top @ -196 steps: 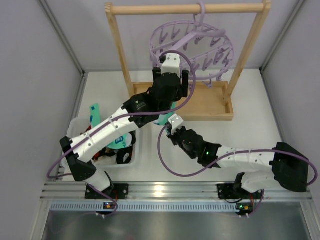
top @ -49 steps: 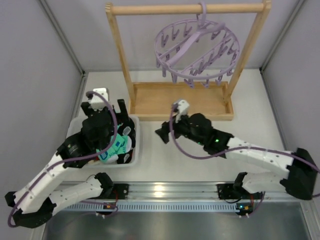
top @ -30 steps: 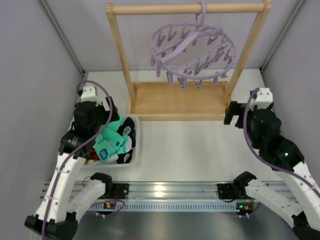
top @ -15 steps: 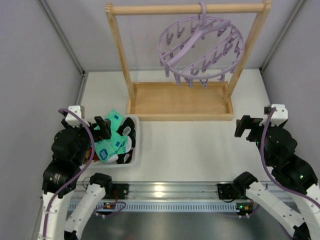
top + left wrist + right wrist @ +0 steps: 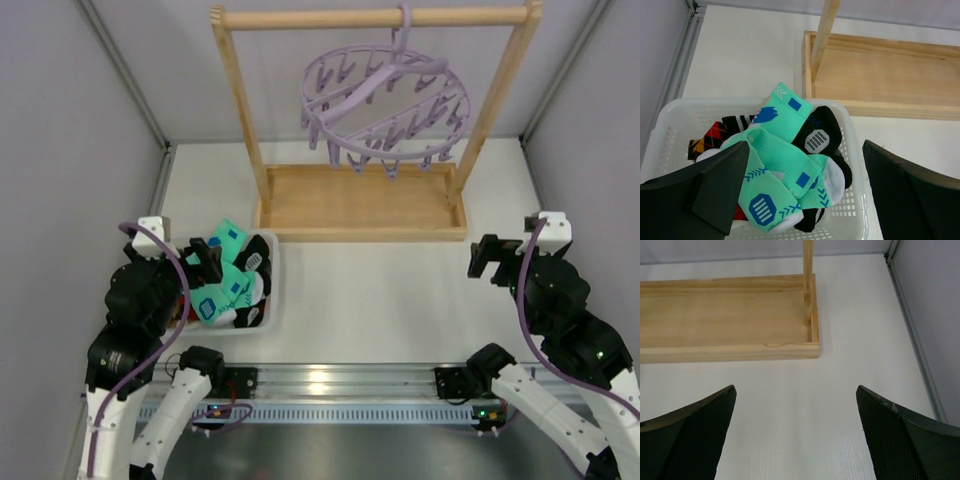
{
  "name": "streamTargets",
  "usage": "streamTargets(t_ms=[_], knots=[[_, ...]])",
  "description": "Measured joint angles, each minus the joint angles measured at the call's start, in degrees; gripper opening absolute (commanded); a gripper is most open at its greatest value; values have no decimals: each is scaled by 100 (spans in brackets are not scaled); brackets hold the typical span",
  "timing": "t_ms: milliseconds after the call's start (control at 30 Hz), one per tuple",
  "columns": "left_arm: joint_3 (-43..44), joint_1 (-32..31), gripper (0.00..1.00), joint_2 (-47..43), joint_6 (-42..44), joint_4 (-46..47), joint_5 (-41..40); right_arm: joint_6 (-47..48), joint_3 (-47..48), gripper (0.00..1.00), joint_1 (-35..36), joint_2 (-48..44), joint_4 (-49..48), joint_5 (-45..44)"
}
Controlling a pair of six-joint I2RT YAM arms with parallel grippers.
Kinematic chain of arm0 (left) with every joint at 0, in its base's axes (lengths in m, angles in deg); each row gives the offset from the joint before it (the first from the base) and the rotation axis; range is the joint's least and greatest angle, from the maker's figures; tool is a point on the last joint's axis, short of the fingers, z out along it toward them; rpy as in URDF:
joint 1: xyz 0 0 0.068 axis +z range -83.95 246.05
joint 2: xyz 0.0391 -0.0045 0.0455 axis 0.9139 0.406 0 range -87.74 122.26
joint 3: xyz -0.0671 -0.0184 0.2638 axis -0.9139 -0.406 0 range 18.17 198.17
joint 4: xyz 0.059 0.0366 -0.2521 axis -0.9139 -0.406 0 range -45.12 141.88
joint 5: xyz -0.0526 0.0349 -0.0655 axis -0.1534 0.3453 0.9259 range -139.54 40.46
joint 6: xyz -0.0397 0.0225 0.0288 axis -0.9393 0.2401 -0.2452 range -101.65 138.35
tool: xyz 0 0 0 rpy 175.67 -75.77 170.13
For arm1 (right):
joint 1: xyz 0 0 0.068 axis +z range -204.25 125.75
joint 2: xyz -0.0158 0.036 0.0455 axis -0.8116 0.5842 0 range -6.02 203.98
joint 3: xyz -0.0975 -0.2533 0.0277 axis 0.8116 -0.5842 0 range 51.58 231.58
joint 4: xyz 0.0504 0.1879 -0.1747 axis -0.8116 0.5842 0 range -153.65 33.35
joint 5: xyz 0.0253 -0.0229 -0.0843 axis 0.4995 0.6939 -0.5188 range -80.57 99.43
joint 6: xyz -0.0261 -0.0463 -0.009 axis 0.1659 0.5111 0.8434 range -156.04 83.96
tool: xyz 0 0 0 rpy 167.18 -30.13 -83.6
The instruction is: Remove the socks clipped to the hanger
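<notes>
Both arms sit folded over the table's (image 5: 380, 300) near corners. The left gripper (image 5: 805, 145) gapes wide above the socks (image 5: 228, 285), heaped in a white basket (image 5: 670, 112) by the left edge. The right gripper (image 5: 795, 388) is spread just as wide and holds nothing. The hanger (image 5: 385, 105) hangs tilted on the wooden rack (image 5: 360, 200) at the far edge.
</notes>
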Motion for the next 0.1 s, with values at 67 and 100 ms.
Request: streamTargets(t_ms=[67, 100], knots=[[-4, 0, 99, -9, 0, -4, -2, -2, -26, 100, 0, -4, -2, 4], [-4, 0, 99, -9, -2, -4, -2, -2, -42, 99, 0, -4, -7, 9]])
